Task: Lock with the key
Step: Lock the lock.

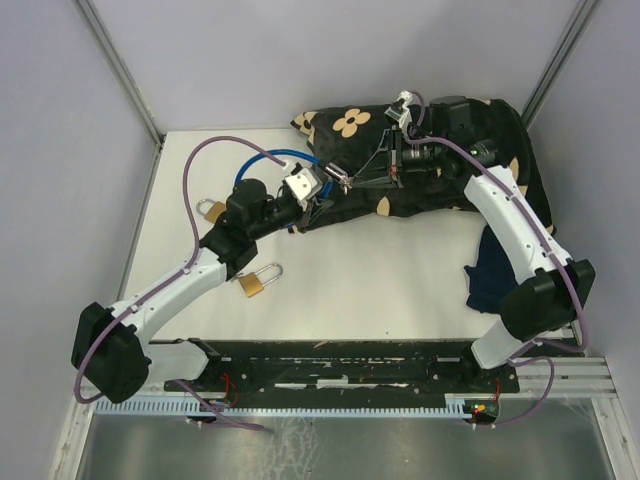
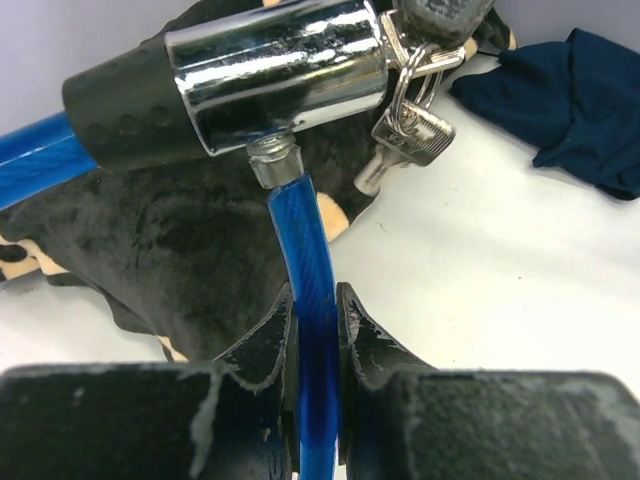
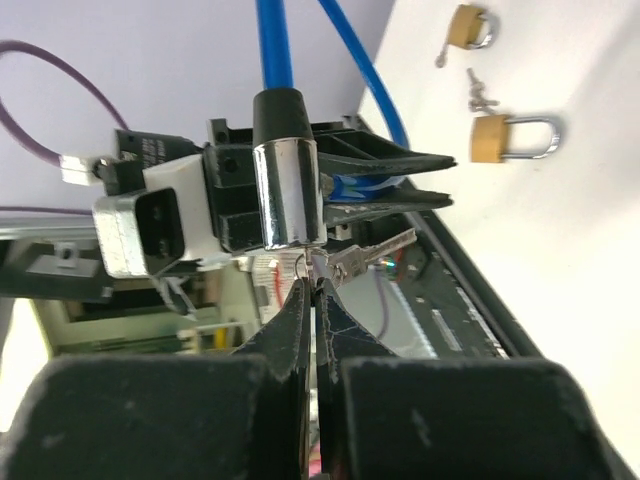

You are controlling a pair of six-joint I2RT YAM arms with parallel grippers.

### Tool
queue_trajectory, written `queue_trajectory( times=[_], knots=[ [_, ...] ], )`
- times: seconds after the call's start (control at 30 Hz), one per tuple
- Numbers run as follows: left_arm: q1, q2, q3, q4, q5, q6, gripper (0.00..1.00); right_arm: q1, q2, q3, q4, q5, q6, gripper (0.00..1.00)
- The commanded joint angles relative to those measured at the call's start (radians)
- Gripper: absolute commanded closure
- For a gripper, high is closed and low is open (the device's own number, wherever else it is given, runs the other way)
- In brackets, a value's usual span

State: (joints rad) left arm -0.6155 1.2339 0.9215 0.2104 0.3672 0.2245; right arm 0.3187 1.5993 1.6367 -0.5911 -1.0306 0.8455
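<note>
Over the floral cloth [image 1: 352, 122], the slick, rigid lock body [image 2: 275, 75] is steadied through its springy blue cable [image 2: 305, 235], pinched by the left gripper [image 2: 318, 300], while the right gripper [image 3: 312, 290] clamps the thin key [image 3: 310, 265] (probably best gripped flat-on).

Your right gripper [image 3: 312, 290] pinches its fingers tight on the key [image 3: 308, 264] at the near end of the chrome lock cylinder [image 3: 288, 190]. A blue cable [image 3: 272, 40] rises from the cylinder's black cap. The left gripper [image 3: 440, 178] clamps that cable behind the cylinder. Two brass padlocks [image 3: 490, 140] lie on the table [image 3: 560, 260].
</note>
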Motion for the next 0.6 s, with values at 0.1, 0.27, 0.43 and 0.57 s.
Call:
queue_trajectory(
  times=[0.1, 0.27, 0.43, 0.57],
  knots=[
    [-0.01, -0.001, 0.114, 0.168, 0.139, -0.071, 0.97, 0.031, 0.052, 0.191, -0.374, 0.189, -0.441, 0.98],
    [-0.01, 0.023, 0.143, 0.151, 0.169, -0.111, 0.97, 0.081, 0.045, 0.292, -0.485, 0.34, -0.628, 0.98],
    [-0.009, 0.043, 0.16, 0.136, 0.199, -0.146, 0.97, 0.153, 0.041, 0.367, -0.555, 0.52, -0.803, 0.98],
    [-0.009, 0.056, 0.176, 0.105, 0.22, -0.148, 0.97, 0.222, 0.042, 0.41, -0.596, 0.666, -0.921, 0.98]
  ],
)
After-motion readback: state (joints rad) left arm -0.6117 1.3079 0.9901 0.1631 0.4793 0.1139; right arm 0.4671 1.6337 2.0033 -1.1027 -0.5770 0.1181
